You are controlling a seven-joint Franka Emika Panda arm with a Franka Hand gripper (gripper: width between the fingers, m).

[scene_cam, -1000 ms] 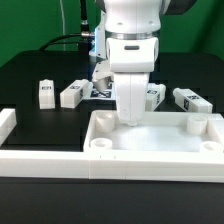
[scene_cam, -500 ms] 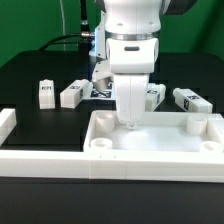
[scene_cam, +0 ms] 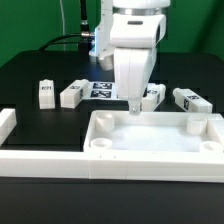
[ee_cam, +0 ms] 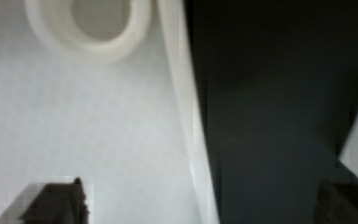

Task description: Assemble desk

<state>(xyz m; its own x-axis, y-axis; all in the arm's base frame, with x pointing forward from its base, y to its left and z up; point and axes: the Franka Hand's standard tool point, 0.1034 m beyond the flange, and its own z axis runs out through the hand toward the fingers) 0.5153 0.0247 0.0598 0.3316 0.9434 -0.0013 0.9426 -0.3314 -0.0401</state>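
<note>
I am hovering my gripper (scene_cam: pixel 133 104) over the far wall of the desk top (scene_cam: pixel 150 162). My fingers (ee_cam: pixel 51 203) are standing wide apart and gripping nothing, and in the wrist view the wall is running between them, not far from a corner socket (ee_cam: pixel 92 22). The desk top is lying at the front of the black table (scene_cam: pixel 40 60), seemingly resting against the border rail (scene_cam: pixel 35 160). As I judge it, the main risk is a fingertip catching that wall while I am moving off sideways. Rising too little first would be causing that, and it would be dragging the desk top askew. Just behind the desk top's far wall, the nearest leg (scene_cam: pixel 153 96) is lying close to my fingers, so a low sweep could be knocking it away. The right-hand leg (scene_cam: pixel 190 99) is lying behind the desk top's far corner on the exterior view's right. The middle leg (scene_cam: pixel 72 94) and the outer leg (scene_cam: pixel 45 93) are lying well behind its other end. The marker board (scene_cam: pixel 101 88) is lying behind the desk top too, and nothing is standing over any leg.
</note>
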